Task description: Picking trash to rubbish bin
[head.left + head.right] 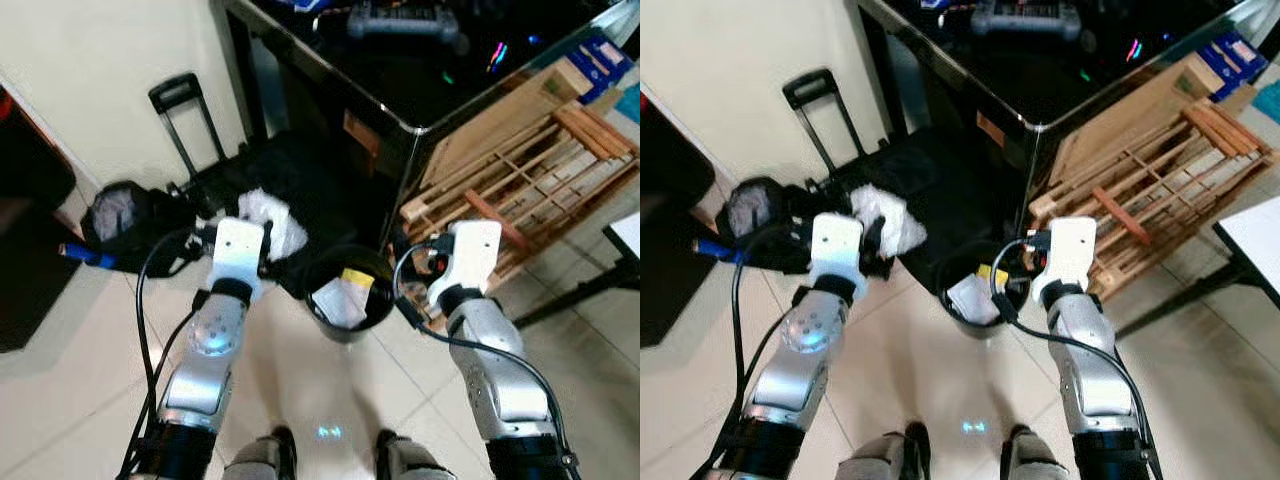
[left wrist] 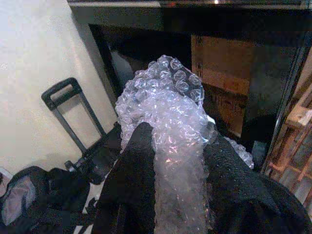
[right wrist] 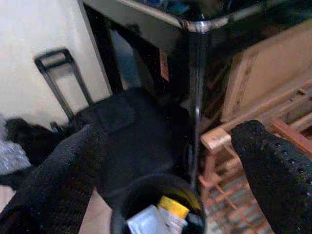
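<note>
My left gripper (image 2: 178,146) is clamped on a crumpled wad of clear bubble wrap (image 2: 168,112), its bubbles glinting white, bulging out above the two black fingers (image 2: 139,161). I see it held up just left of the black rubbish bin (image 1: 345,325), which holds white and yellow scraps. My right gripper (image 3: 165,156) hangs over the bin's right side, fingers spread wide.

A crumpled wad of clear bubble wrap (image 2: 168,131) is pinched in the left claw (image 2: 170,165), held above the floor to the left of the bin. The round black rubbish bin (image 1: 347,290) stands upright on the tiled floor, holding white paper and a yellow scrap.
</note>
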You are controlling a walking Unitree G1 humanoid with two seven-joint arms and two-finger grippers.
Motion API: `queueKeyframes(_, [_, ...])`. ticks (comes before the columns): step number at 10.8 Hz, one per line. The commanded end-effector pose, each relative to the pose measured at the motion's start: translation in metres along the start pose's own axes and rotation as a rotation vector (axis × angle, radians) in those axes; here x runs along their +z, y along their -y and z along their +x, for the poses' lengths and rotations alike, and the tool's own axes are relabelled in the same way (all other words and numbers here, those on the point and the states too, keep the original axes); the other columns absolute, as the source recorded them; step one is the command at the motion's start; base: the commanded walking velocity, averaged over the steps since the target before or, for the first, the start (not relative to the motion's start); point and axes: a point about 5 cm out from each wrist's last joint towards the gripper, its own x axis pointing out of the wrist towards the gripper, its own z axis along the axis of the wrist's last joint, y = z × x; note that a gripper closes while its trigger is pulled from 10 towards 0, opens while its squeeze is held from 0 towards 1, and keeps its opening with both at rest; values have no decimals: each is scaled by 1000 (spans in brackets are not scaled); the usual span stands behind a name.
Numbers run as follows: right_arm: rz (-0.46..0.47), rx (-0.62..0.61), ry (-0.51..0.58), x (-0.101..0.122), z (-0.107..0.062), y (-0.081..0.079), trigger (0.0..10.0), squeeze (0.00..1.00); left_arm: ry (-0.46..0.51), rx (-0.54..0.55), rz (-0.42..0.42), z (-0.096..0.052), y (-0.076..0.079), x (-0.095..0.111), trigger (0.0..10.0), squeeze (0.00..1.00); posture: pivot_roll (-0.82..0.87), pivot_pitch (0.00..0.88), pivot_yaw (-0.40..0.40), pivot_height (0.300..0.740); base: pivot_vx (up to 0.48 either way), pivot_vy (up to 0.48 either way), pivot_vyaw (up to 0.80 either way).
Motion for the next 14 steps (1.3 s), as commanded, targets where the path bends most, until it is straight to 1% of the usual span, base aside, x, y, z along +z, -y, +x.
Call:
queueKeyframes(1, [-33, -21, -101, -23, -6, 5, 10000, 0, -60, -17, -5, -4, 2, -17, 10000, 0, 2, 251, 39, 740, 360, 0, 0])
queueKeyframes(2, [-34, -22, -146, -34, -9, 6, 10000, 0, -100, -28, 7, -6, 2, -29, 10000, 0, 3, 253, 39, 740, 356, 0, 0])
queueKeyframes(3, [-40, -15, -178, -44, -12, 7, 10000, 0, -146, -33, 0, -8, 2, -41, 10000, 0, 1, 256, 39, 740, 356, 0, 0])
queueKeyframes(4, [-64, -19, -277, -69, -16, 12, 10000, 0, -234, -38, 4, -14, 1, -66, 10000, 0, 0, 258, 37, 740, 356, 0, 0])
queueKeyframes(5, [-78, -17, -320, -79, -16, 14, 10000, 0, -267, -45, 12, -16, 0, -76, 10000, 0, -3, 259, 37, 740, 352, 0, 0])
queueKeyframes(6, [-89, -10, -383, -94, -18, 17, 10000, 0, -313, -54, 17, -19, 0, -88, 10000, 0, -2, 257, 32, 740, 345, 0, 0])
queueKeyframes(7, [-101, -18, -462, -113, -22, 21, 10000, 0, -372, -62, 32, -24, 0, -101, 10000, 0, 0, 256, 31, 740, 341, 0, 0])
queueKeyframes(8, [-114, -20, -514, -125, -28, 22, 10000, 0, -398, -57, 29, -27, -1, -108, 10000, 0, 4, 258, 30, 740, 334, 0, 0])
queueKeyframes(9, [-108, -22, -536, -131, -33, 22, 10000, 0, -426, -54, 28, -32, -1, -115, 10000, 0, 4, 261, 28, 740, 334, 0, 0])
queueKeyframes(10, [-102, -12, -532, -133, -34, 20, 10000, 0, -435, -42, 8, -34, -1, -119, 10000, 0, -1, 262, 28, 740, 334, 0, 0])
queueKeyframes(13, [-96, -25, -513, -134, -31, 22, 10000, 0, -426, -46, 9, -33, 1, -120, 10000, 0, 0, 268, 27, 740, 331, 0, 0])
queueKeyframes(14, [-92, -59, -499, -132, -30, 27, 10000, 0, -423, -53, 7, -32, 4, -119, 10000, 0, -3, 270, 28, 740, 330, 0, 0])
